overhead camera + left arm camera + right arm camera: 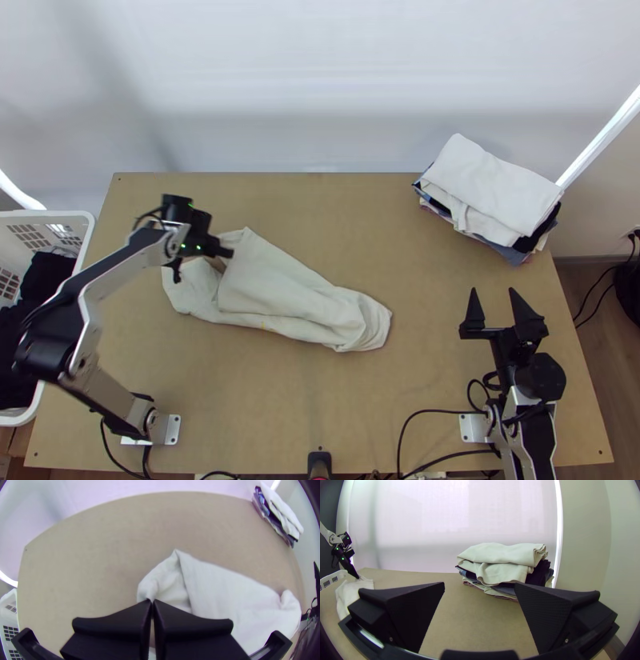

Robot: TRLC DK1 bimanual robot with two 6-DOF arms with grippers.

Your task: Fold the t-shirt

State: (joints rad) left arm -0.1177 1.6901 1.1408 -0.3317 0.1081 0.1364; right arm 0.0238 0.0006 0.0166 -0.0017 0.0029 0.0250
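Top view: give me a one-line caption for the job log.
Left gripper pinching a bunched white t-shirt, right gripper open, folded clothes stacked at the table's far right.

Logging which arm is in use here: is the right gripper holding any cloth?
No, in the top view the right gripper stands open, with bare table showing between its two fingers.

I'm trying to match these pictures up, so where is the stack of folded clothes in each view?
Top view: the stack of folded clothes lies at the far right corner of the table.
Left wrist view: the stack is far off, beyond the t-shirt.
Right wrist view: the stack is ahead, past the right gripper.
Shared landmark: the off-white t-shirt.
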